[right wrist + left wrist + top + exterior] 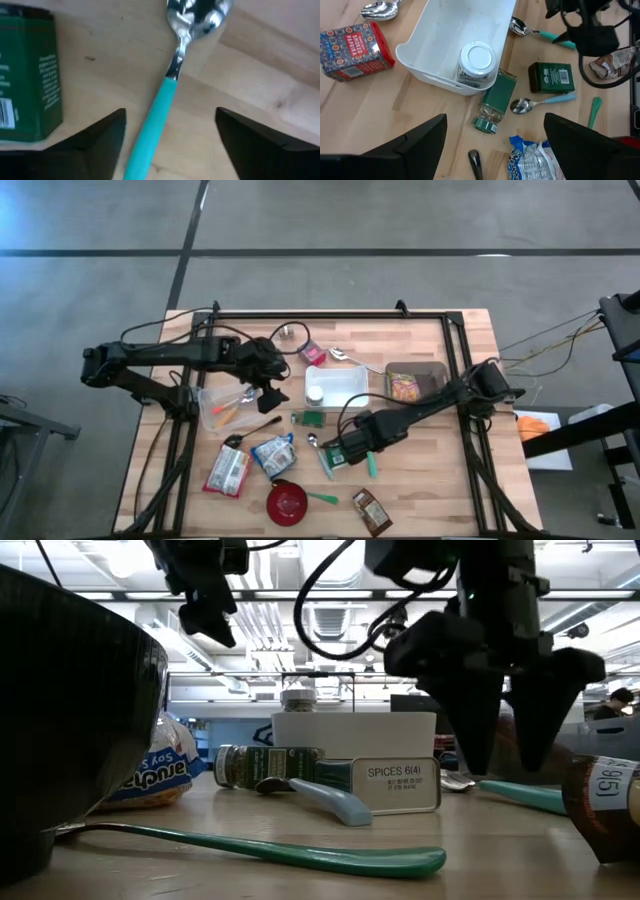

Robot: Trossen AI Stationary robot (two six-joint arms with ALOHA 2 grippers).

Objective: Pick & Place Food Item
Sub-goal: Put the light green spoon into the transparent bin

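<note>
Where the right gripper (170, 135) hangs low over the table, a teal-handled spoon (165, 95) lies flat on the wood between its two spread fingers (95, 137), not touched by either. Green tin (27, 75): just beside the spoon, lying on its side on the table. White tub (465, 37): mid-table, holding one white-lidded jar (476, 62) upright at its near wall. Green spice bottle (495, 100): on its side, touching the tub's outer wall. Second spoon (540, 102), pale blue handle: beside the bottle. Red tin (352, 50): apart from the tub, on its far side. Left gripper (268, 385): above the clear tub (225, 408) at the table's left, fingers wide apart, holding nothing. Red bowl (287, 502): near the front edge.
</note>
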